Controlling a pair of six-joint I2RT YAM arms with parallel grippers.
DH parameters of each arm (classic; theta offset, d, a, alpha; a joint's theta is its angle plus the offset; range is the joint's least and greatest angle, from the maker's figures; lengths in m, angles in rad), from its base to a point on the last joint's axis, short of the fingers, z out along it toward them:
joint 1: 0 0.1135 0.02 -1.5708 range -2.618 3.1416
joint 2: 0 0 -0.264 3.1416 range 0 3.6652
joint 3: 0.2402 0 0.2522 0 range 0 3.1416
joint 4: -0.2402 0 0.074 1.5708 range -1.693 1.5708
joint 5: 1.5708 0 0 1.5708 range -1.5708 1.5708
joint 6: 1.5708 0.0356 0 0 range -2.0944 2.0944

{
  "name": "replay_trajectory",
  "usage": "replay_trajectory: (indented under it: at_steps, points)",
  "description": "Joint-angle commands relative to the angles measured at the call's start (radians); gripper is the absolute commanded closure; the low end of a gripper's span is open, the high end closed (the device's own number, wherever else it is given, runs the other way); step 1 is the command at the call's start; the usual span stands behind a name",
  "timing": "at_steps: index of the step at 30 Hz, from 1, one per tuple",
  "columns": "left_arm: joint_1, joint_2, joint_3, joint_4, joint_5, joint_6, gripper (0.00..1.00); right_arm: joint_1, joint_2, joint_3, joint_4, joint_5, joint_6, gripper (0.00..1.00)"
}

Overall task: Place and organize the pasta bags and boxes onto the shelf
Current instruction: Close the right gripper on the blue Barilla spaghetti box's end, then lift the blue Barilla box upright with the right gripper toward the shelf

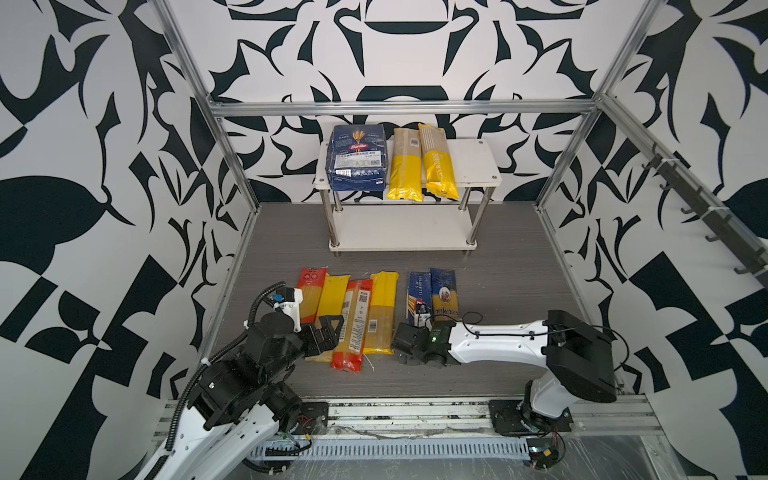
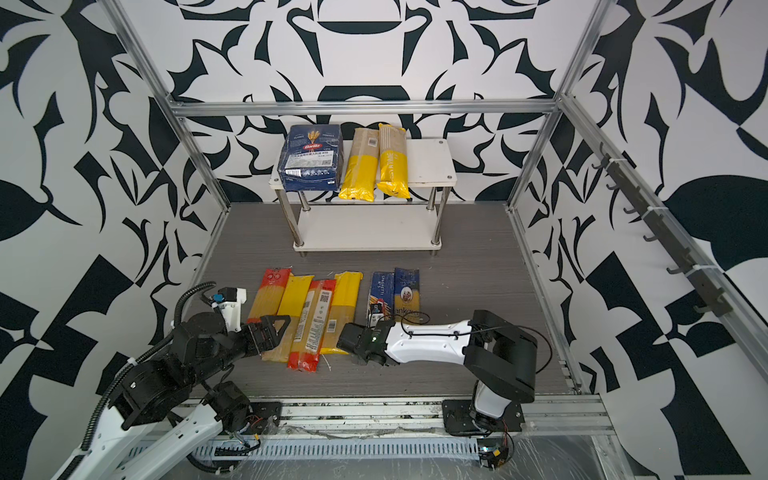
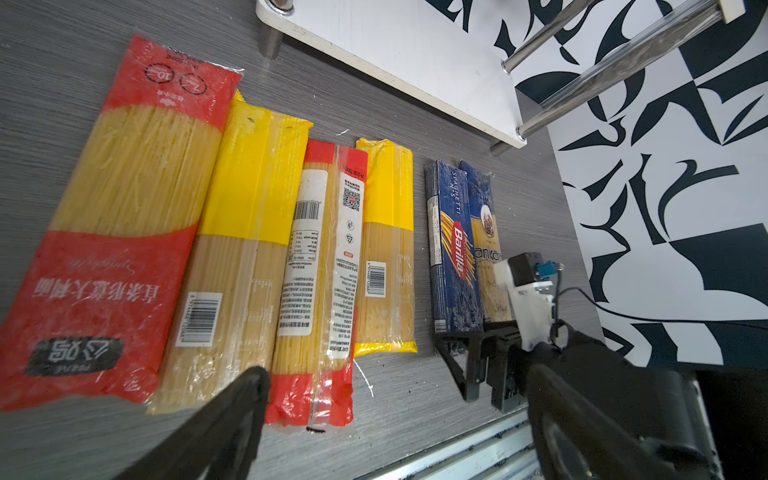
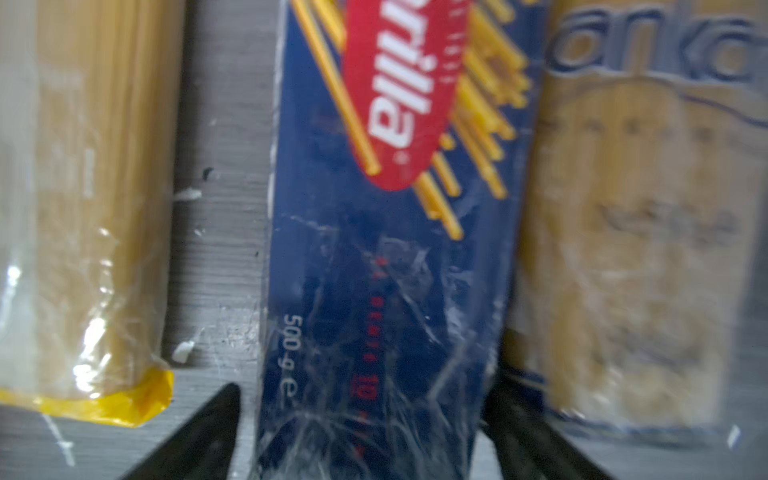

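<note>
Right gripper (image 1: 409,336) sits low at the near end of the narrow box (image 1: 417,291); in both top views its own body hides how the jaws stand. These views give the count. The shelf (image 1: 473,162) carries the wide box (image 1: 356,160) and two yellow bags (image 1: 405,166) side by side on its upper board, with bare board to their right and nothing on the lower board. Six packs lie on the table (image 1: 498,291): four bags (image 1: 359,324) in a row, then the narrow box and the blue-topped bag (image 1: 444,291) touching it. I judge about a third done. The left gripper (image 1: 326,334) hangs over the row's near ends.

From the left wrist, that gripper's fingers (image 3: 232,415) stand wide apart and hold nothing. Only this view shows the right gripper (image 3: 469,365) from the side, at the narrow box's end.

The right wrist view is blurred but closest. Its jaws stand apart astride the narrow box (image 4: 374,249). A strip of table shows between one finger (image 4: 220,415) and the box edge, so the box is not clamped. The shelf is out of sight here.
</note>
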Motion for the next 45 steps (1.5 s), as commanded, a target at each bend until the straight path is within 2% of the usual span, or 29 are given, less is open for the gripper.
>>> replay_trajectory:
  at_steps: [1, 8, 12, 14, 18, 22, 29, 37, 45]
  points:
    - [0.004, 0.003, 0.029, -0.036, -0.008, -0.002, 0.01, -0.005, 0.025, -0.007, 0.03, -0.022, 0.018, 0.0]
    - [0.004, 0.004, 0.029, -0.037, -0.011, -0.001, 0.0, -0.037, 0.052, -0.02, 0.087, -0.026, 0.002, 0.0]
    - [0.004, 0.008, 0.032, -0.038, -0.014, 0.004, 0.01, -0.072, 0.037, -0.06, 0.112, -0.037, -0.004, 0.05]
    - [0.005, 0.013, 0.032, -0.037, -0.016, 0.006, 0.0, -0.09, 0.029, -0.077, 0.119, -0.043, -0.007, 0.13]
    - [0.004, 0.023, 0.029, -0.03, -0.016, 0.007, 0.01, -0.1, 0.021, -0.091, 0.125, -0.054, -0.015, 0.39]
    - [0.003, 0.035, 0.028, -0.023, -0.014, 0.007, 0.0, -0.1, 0.014, -0.091, 0.148, -0.08, -0.034, 0.56]
    - [0.004, 0.06, 0.041, -0.018, -0.017, 0.007, 0.0, -0.105, -0.064, -0.15, 0.306, -0.185, -0.071, 0.61]
    - [0.004, 0.094, 0.065, -0.014, -0.036, 0.007, 0.0, -0.179, -0.264, -0.271, 0.502, -0.332, -0.075, 0.65]
    - [0.004, 0.149, 0.102, 0.013, -0.048, 0.006, 0.01, -0.228, -0.454, -0.239, 0.382, -0.355, -0.124, 0.66]
